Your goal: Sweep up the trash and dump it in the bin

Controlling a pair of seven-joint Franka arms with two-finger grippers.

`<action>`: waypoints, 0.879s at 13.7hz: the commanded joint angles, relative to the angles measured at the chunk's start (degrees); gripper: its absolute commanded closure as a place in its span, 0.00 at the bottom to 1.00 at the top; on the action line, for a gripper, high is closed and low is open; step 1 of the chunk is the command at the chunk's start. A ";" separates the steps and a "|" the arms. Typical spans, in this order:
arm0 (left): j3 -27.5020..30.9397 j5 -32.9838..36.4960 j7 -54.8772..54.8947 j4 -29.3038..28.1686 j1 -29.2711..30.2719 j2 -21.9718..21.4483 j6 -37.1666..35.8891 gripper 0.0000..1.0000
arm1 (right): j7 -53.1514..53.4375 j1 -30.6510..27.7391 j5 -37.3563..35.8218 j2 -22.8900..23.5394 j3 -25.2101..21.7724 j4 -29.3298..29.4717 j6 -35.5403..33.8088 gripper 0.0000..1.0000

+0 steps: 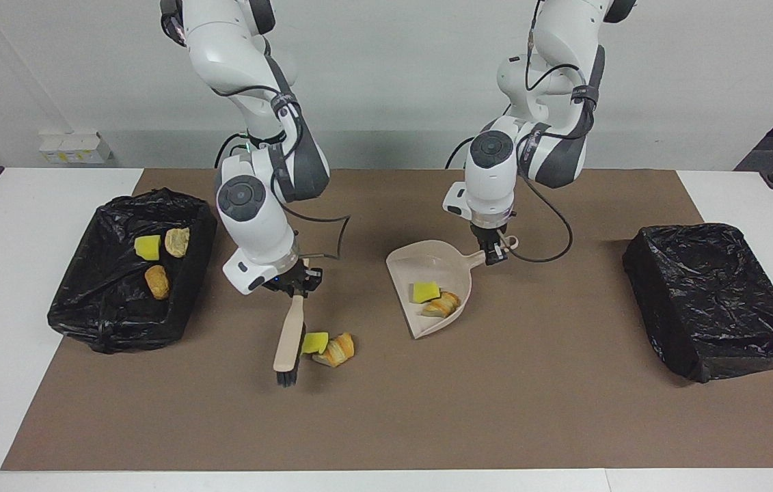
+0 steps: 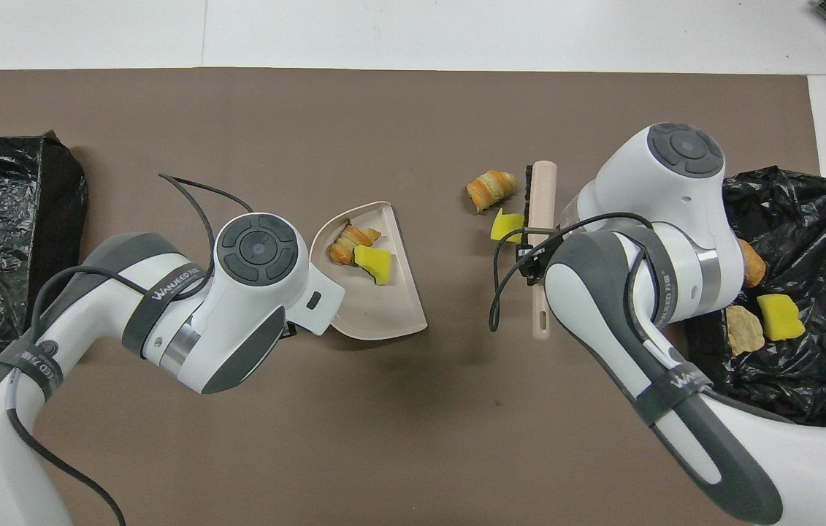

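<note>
Brush out on the mat with two scraps beside it, dustpan held at mid-table.

I see my right gripper (image 1: pixel 295 283) clenched on the handle of the brush (image 1: pixel 289 339), forearm angled steeply down, bristles on the brown mat (image 1: pixel 386 424) toward its edge away from the robots; a yellow scrap (image 1: pixel 315 342) and an orange scrap (image 1: pixel 335 350) lie just beside the brush head. My left gripper (image 1: pixel 493 253) points straight down, clamped on the handle of the dustpan (image 1: pixel 427 263) near the mat's middle, which carries a yellow chunk (image 1: pixel 426 292) and a bread lump (image 1: pixel 442 305). Three more scraps (image 1: pixel 157 256) sit in the black-lined bin (image 1: pixel 102 321) at the right arm's end; a second bin (image 1: pixel 714 301) stands at the left arm's end.
</note>
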 commanded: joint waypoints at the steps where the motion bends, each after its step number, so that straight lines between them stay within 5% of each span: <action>1: 0.13 0.48 -0.85 -0.29 0.04 -0.16 -0.60 1.00 | 0.36 0.16 -0.99 3.97 0.66 3.45 1.17 1.00; 12: 0.13 0.39 -1.20 -0.29 0.04 -0.25 -0.69 1.00 | -11.06 1.65 21.84 2.04 10.85 -1.29 -5.05 1.00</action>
